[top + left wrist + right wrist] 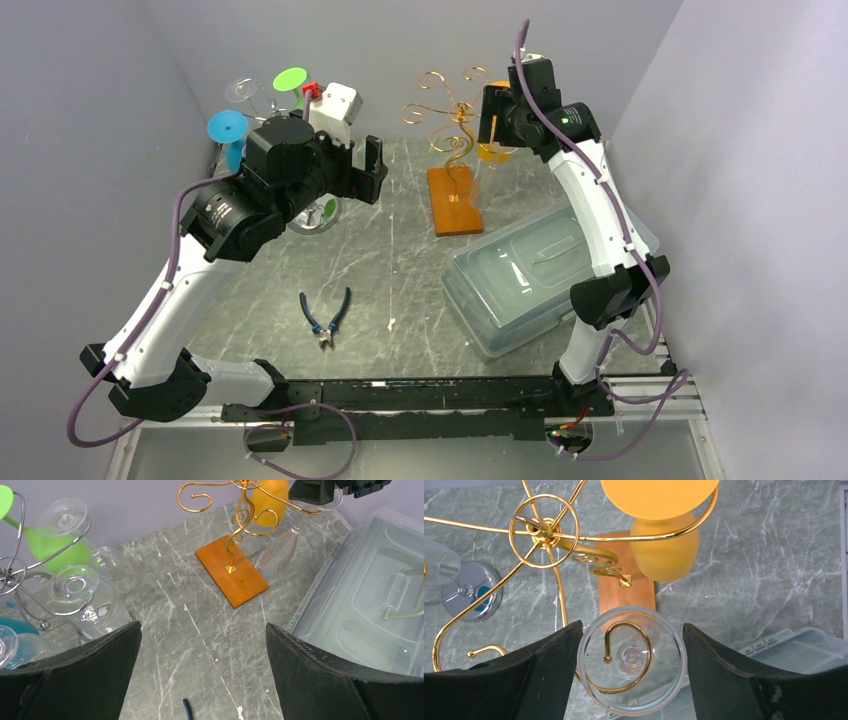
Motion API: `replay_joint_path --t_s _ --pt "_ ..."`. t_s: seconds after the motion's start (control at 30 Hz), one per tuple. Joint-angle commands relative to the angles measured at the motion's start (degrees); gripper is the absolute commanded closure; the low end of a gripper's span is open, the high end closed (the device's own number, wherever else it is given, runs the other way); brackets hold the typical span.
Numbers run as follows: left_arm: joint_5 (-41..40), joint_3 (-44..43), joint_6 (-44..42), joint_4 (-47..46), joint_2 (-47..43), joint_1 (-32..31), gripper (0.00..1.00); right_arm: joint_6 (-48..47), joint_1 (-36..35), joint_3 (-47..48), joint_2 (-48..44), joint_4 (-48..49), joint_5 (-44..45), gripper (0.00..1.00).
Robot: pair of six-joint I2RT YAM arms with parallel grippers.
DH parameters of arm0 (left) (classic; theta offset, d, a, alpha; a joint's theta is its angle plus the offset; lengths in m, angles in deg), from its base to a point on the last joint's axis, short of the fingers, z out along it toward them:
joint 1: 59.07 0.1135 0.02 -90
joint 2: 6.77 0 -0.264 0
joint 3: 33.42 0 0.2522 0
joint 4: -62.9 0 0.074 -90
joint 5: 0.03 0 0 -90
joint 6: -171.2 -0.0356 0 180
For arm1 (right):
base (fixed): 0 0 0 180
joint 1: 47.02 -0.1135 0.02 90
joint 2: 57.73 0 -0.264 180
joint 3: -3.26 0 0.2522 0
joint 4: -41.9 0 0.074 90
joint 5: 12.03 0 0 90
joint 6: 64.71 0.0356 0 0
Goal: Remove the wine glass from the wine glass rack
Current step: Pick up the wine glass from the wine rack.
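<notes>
Bin (530, 290) of clear plastic, lid on, past the right-hand finger of the right gripper (631, 627) and lower down. Same bin to the right of the left gripper (202, 627) in its wrist view. Contents not readable through the cloudy lid; only a moulded handle recess visible.

Wine glass (631, 660), clear, squarely between the right jaws, hung upside down on a curled hook of the gold rack (544, 530). Foot up, bowl mouth down toward the table (400, 280). Long axis upright, running straight away from the wrist camera, so seen end-on as concentric circles with the hook curl around the stem. From the left wrist, same glass far ahead of the left jaws and to their right, looking slightly tilted.

Right fingers (549, 670) flanking the glass rim, one on each side, edges at or almost at the glass. Cannot tell whether clamped or just short of contact. Left jaws spread fully, holding nothing, bare marble-pattern table between them.

Yellow glass (664, 545) on the neighbouring hook, ahead of the right jaws, foot cut off by the top edge. Wooden base (626, 597) of the rack partly hidden behind both glasses.

Silver rack (20, 580) left of the left jaws, cut off by the frame edge, carrying a green glass (55, 547) and clear ones. Blue glass (15, 627) only a sliver behind the left finger. Pliers (325, 315) on the table; just a handle tip between the left jaws in the wrist view. Clear glass barely visible in the top view, next to the right gripper body.
</notes>
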Motion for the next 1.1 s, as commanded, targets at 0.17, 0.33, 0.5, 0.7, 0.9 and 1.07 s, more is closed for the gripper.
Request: replay_joint_path --t_s 0.17,0.33,0.5,0.7,0.9,1.07 --pt "-1.2 0.3 0.1 -3.3 -0.6 -0.1 0.01 -0.4 -0.4 2.4 -1.3 -0.8 1.7 0.37" --pt "-1.4 0.2 -0.1 -3.4 -0.7 -0.2 0.01 0.1 -0.5 4.7 -1.1 -2.0 2.4 0.46" --pt "-1.6 0.6 -0.2 -3.8 -0.9 -0.1 0.01 0.6 -0.5 5.4 -2.3 -2.0 3.0 0.53" --pt "-2.1 1.1 -0.2 -4.0 -0.9 -0.1 0.01 1.0 -0.5 5.4 -3.1 -2.0 1.9 0.58" --pt "-2.5 1.6 -0.3 -4.6 -1.0 -0.1 0.01 0.7 -1.8 5.3 -3.1 -1.0 1.9 0.63" --pt "-3.0 1.9 -0.6 -4.8 -1.1 -0.2 0.01 0.4 -3.2 5.6 -2.9 0.0 3.2 0.64"
